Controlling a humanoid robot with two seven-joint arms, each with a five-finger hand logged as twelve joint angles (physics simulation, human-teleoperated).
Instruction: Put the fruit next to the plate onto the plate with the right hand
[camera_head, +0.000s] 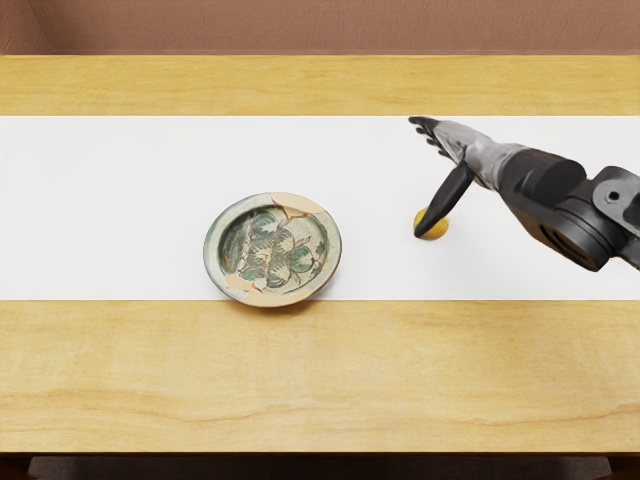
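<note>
One fruit (440, 227) lies at my right hand (458, 150), fingers (430, 128) released, so I should cup it fully before lifting toward the plate (214, 250).

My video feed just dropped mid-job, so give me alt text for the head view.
The right hand, fingers spread, hovers over a small yellow fruit on the white runner. Its thumb crosses in front of the fruit, and contact cannot be told. The patterned plate lies apart from the fruit, toward the picture's left, on a wooden table.
</note>
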